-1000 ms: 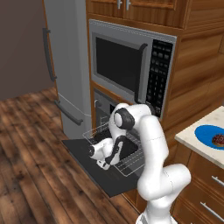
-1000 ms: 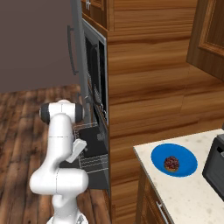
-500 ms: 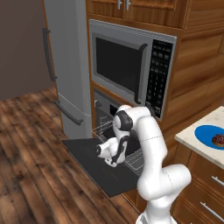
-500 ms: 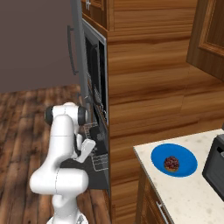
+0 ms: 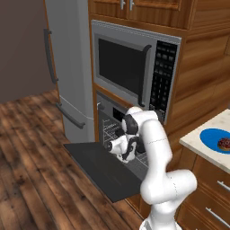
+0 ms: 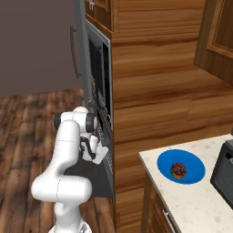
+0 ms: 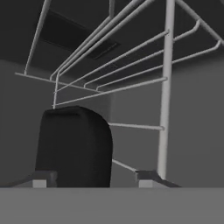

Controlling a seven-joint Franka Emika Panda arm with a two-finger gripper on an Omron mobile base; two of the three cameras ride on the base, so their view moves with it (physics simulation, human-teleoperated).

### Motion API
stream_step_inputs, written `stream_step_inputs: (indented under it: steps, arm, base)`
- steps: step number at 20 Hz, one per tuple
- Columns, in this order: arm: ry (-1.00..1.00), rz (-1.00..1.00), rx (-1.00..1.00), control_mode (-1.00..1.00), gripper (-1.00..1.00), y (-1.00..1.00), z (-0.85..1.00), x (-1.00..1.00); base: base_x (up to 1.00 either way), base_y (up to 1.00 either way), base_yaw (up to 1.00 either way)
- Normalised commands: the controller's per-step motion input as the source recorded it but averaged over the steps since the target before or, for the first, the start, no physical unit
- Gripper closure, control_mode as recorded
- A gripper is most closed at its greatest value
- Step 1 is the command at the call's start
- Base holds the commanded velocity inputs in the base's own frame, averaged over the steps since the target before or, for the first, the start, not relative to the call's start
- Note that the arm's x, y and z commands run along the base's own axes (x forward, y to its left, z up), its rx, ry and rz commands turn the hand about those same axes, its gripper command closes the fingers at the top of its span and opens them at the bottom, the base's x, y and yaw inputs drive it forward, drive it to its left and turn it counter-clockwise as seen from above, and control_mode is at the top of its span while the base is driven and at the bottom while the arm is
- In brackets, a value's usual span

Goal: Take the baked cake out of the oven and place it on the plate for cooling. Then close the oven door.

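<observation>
The wide dark grey drop-down oven door (image 5: 105,170) lies flat open, below and out to the left of the jaws in the left base view. The white arm's two-finger gripper (image 5: 117,144) reaches low over it at the mouth of the built-in grey steel oven (image 5: 112,122), pointing into the cavity. In the hand view one dark shape (image 7: 74,146) rises large at the left; the jaws stand apart, and it shows between them. The thin steel wire rack (image 7: 131,65) runs above and ahead of the jaws. Well off to the right, on the pale counter, the small dark reddish-brown baked cake (image 6: 178,170) sits on the flat round bright blue plate (image 6: 191,159).
</observation>
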Motion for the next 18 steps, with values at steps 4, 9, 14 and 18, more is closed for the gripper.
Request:
stream_step_inputs:
  steps: [4,9,14,18]
  arm:
    - [0.00,0.00,0.00,-1.00,-1.00,0.19,0.46,-0.47]
    - [0.00,0.01,0.00,-1.00,-1.00,0.72,0.70,-1.00]
    - [-0.06,0.02,0.00,-1.00,-1.00,0.84,0.78,-1.00]
    - [-0.23,0.03,-0.01,-1.00,-1.00,0.72,0.99,-0.82]
  base:
    - [0.00,0.00,0.00]
    - [0.00,0.00,0.00]
    - [0.00,0.00,0.00]
    - [0.00,0.00,0.00]
